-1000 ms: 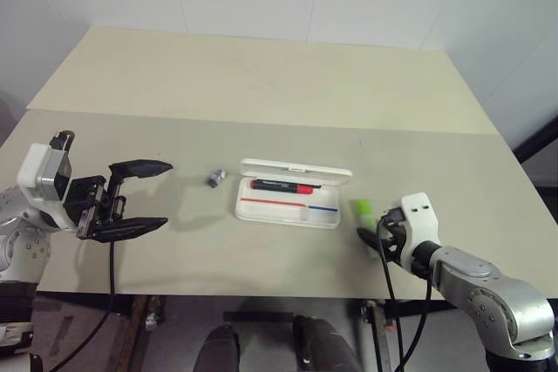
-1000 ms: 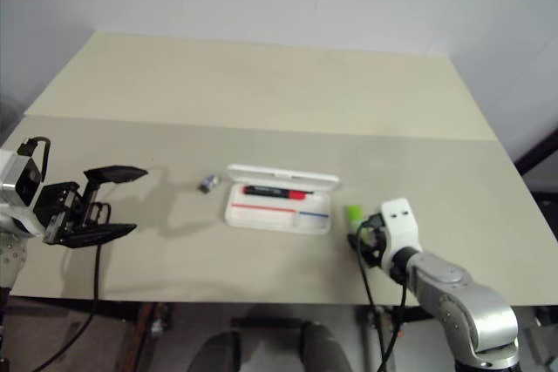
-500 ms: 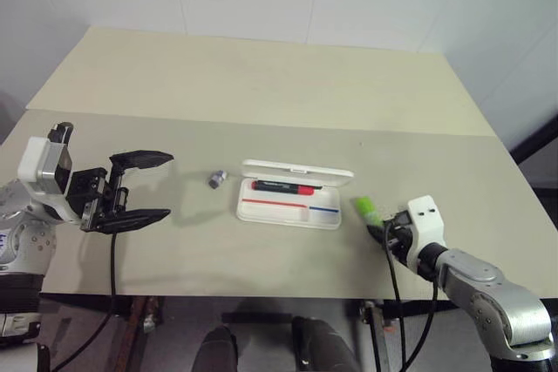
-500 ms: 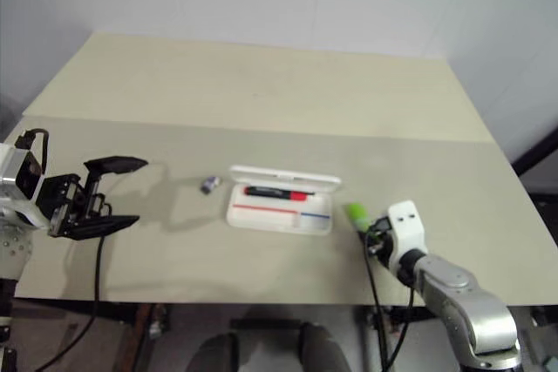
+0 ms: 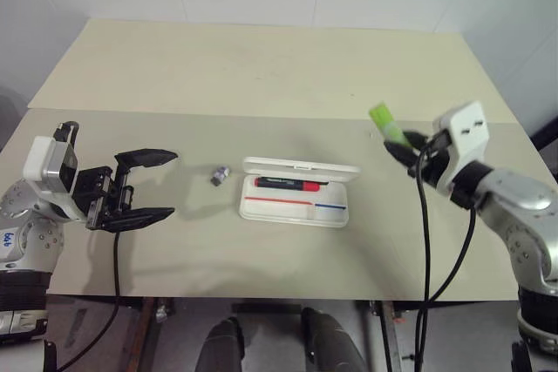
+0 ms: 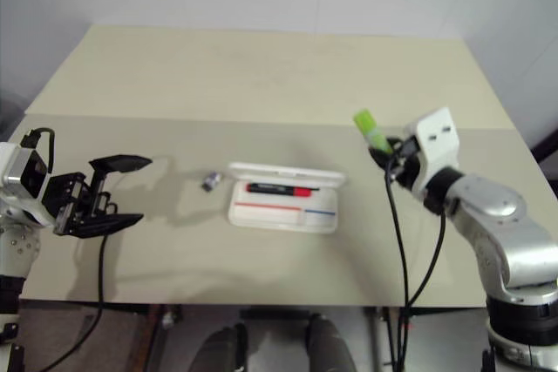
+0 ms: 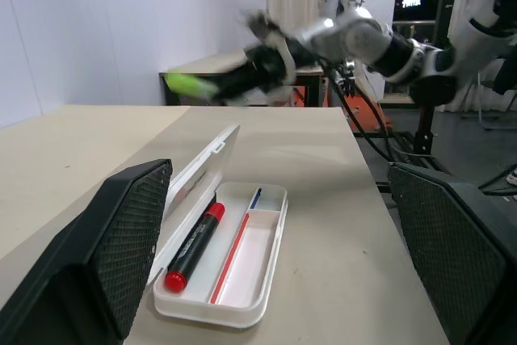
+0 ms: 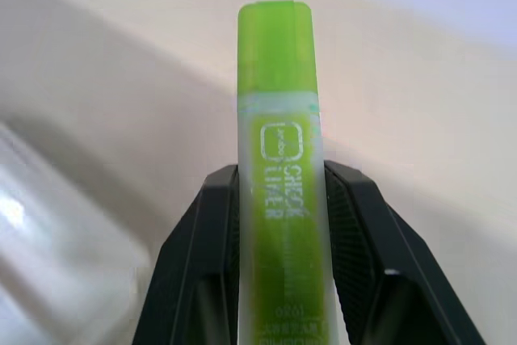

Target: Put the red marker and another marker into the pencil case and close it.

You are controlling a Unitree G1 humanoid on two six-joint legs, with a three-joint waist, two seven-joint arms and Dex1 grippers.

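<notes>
Green highlighter (image 5: 384, 123) was pinched between my right gripper (image 5: 408, 145) fingers (image 8: 355, 240), its free end sticking out past the tips, lifted clear of the table (image 5: 261, 76). Pencil case (image 5: 296, 204) lay open on the table between the two grippers, lid up, well apart from the right fingertips. Red marker (image 5: 283, 185) lay inside it along the lid side. Left gripper (image 5: 144, 186) had its fingers spread wide, holding nothing, pointing at the case. Small grey stub (image 5: 218, 175) sat between those fingertips and the case.
</notes>
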